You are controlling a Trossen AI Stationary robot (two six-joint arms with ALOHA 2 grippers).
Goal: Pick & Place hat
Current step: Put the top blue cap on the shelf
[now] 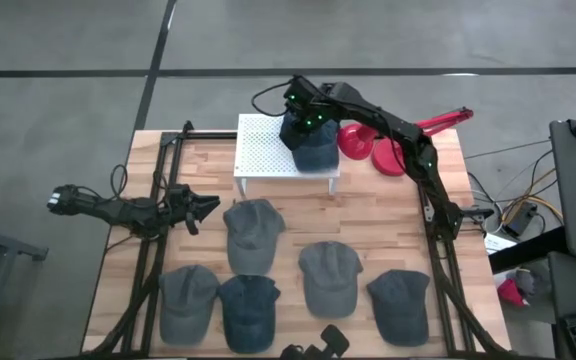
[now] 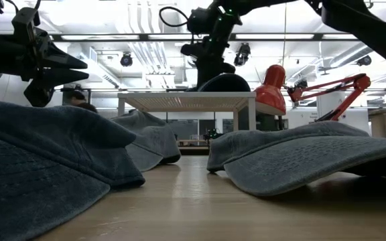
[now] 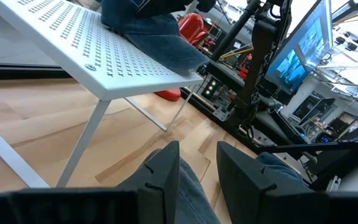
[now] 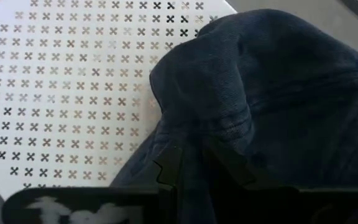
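Closest to me, low on the table, lie the spare hats point(image 2: 45, 161), five of them spread over the near half of the wooden table point(image 1: 368, 215). Beyond them, at the far edge, stands a small white perforated stand point(image 1: 263, 150), and on its right end sits the dark blue hat point(image 1: 313, 150) being moved, its brim hanging over the stand's near right corner. The right gripper point(image 4: 194, 165) is down on that hat, its jaws pinching a fold of the denim. The left gripper point(image 3: 197, 171) waits off at the left side of the table, its jaws spread with nothing between them. I reckon the hat is nearly placed, but it sits so close to the corner that it could slide off once let go. The cloth might also catch on a finger and be dragged back up as the arm lifts.
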